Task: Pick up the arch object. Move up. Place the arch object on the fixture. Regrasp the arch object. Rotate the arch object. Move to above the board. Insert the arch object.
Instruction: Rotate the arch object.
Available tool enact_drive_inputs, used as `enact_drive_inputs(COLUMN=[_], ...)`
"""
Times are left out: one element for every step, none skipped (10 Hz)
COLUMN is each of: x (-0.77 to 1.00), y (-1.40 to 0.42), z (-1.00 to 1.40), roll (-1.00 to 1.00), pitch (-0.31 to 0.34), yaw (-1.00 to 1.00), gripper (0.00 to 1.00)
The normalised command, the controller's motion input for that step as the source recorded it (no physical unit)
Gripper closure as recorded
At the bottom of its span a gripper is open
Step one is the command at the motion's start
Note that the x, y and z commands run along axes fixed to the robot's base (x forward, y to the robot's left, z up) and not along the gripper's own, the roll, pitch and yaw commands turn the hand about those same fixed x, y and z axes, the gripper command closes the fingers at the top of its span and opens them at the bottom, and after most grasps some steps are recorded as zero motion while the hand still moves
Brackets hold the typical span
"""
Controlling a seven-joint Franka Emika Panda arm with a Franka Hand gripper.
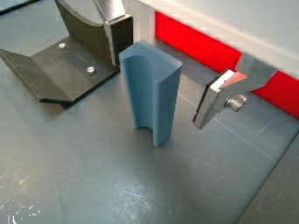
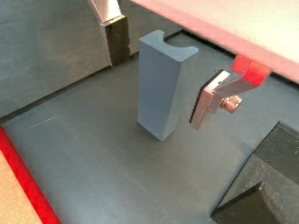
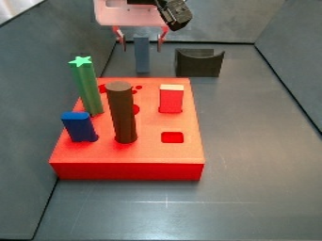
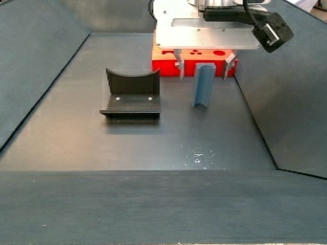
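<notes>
A: At the top centre of a side view the gripper (image 3: 142,36) hangs over the arch object (image 3: 142,55), which stands upright on the floor behind the board (image 3: 126,155).

B: Holding it?

A: No. In both wrist views the fingers (image 1: 219,96) are spread wide either side of the block, apart from it. This looks like the pick-up step; next comes descending and closing.

B: Room?

A: The fixture (image 4: 129,93) sits close by; the board's edge is near.
</notes>
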Motion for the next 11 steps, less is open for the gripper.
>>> enact_drive_inputs(x=[0.0,0.0,0.0,0.0,0.0,0.0,0.0,0.0,0.0,0.0,0.0], y=[0.01,0.01,0.01,0.01,0.01,0.01,0.01,0.01,0.01,0.0,0.0], z=[0.0,0.0,0.0,0.0,0.0,0.0,0.0,0.0,0.0,1.0,1.0], roll=[-0.23,-0.23,-0.23,-0.23,-0.23,-0.23,-0.23,-0.23,-0.23,-0.23,-0.23], pitch=[-0.006,-0.006,-0.006,-0.006,-0.006,-0.006,-0.006,-0.006,-0.006,-0.006,-0.001], yaw=[-0.02,-0.02,-0.02,-0.02,-0.02,-0.02,-0.02,-0.02,-0.02,-0.02,-0.02], gripper=[0.0,0.0,0.0,0.0,0.0,0.0,0.0,0.0,0.0,0.0,0.0])
